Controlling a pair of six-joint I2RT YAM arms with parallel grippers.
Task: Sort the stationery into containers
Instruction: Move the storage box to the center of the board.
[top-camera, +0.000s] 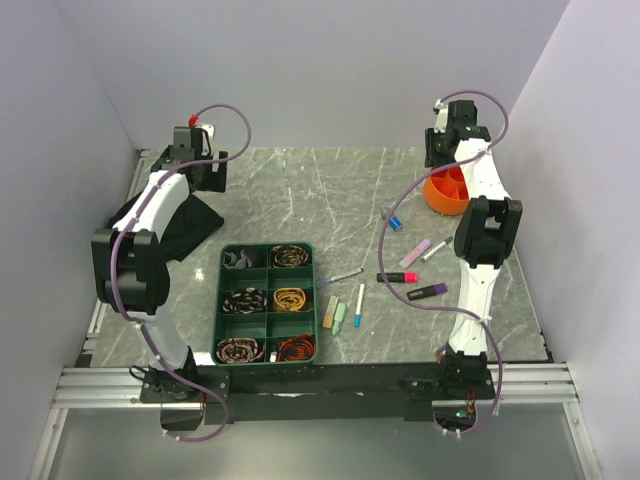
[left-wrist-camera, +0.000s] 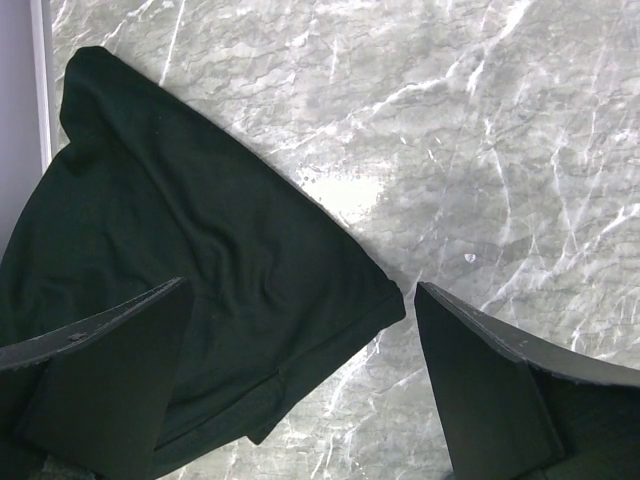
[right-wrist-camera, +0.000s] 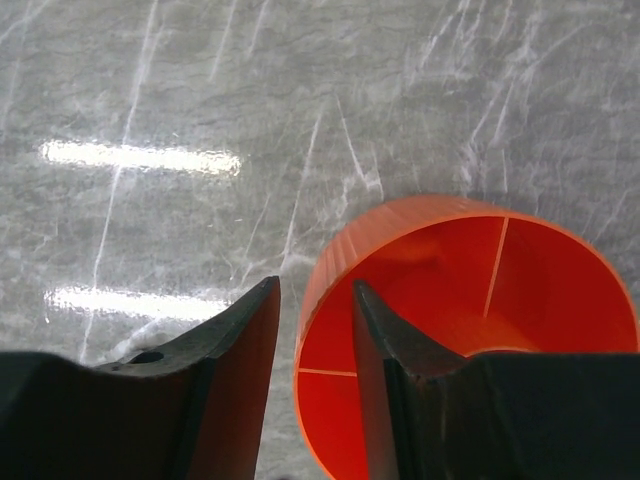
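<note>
Straddling the wall of the orange pot (right-wrist-camera: 420, 240) with the right gripper (right-wrist-camera: 315, 290), one finger outside, the other inside, gap narrow; impossible to tell whether pinched or merely close. Hovering above a black cloth (left-wrist-camera: 180, 220) and the marble table (left-wrist-camera: 480, 120) with the left gripper (left-wrist-camera: 300, 290), spread wide, grasping nothing. At the table's far right, that pot; between it and a green tray (top-camera: 217, 300), loose on the marble: pink marker (top-camera: 415, 252), purple marker (top-camera: 428, 292), pens (top-camera: 358, 305), pale blocks (top-camera: 335, 315)
</note>
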